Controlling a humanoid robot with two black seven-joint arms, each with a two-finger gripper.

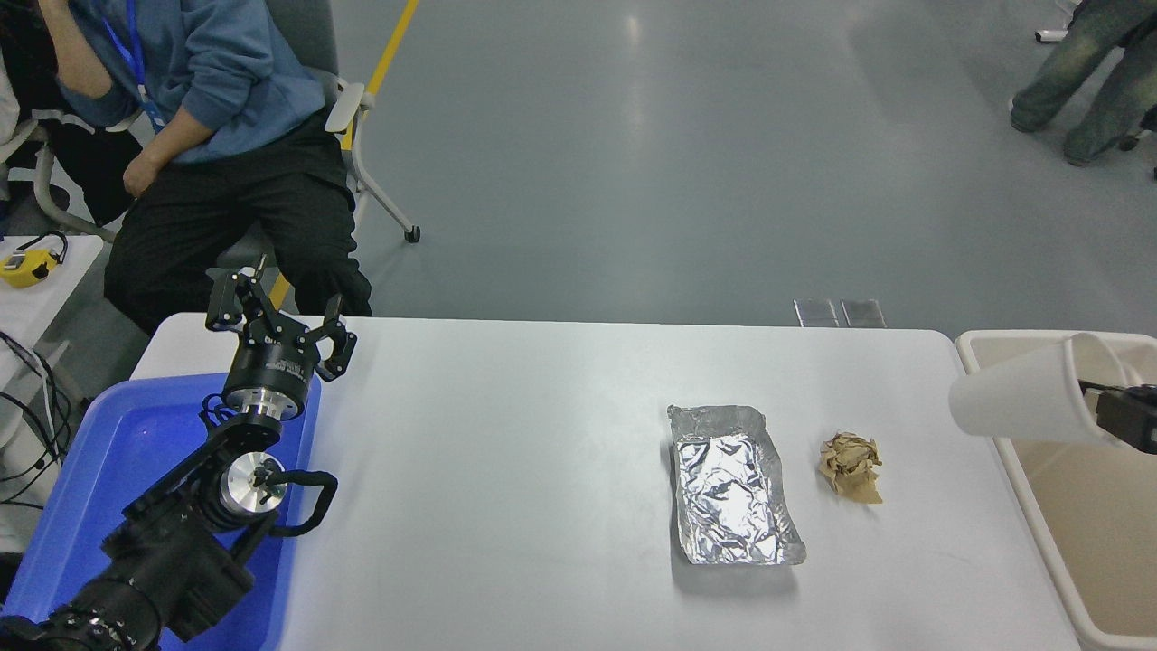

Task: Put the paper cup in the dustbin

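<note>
The right gripper (pixel 1105 404) is pinching the cup (pixel 1026 402) by its rim, one finger seeming to sit inside the mouth, and is holding it on its side in the air, base pointing left, over the far-left rim of the bin (pixel 1012 452). The cup looks light and thin-walled, likely to crush or slip under a hard squeeze, so the stiffer rolled rim is probably the soundest place to be gripping it; being so light, it may tumble or bounce when let go. Its base is hanging over the table (pixel 542 452) edge rather than over the bin's hollow, so a drop here could catch the rim. The paper ball (pixel 851 465) and the foil tray (pixel 732 484) are lying on the table well clear to the left, blocking nothing. The left gripper (pixel 276 321) is resting parked at the far left by the blue tray (pixel 90 470), fingers spread and empty.
</note>
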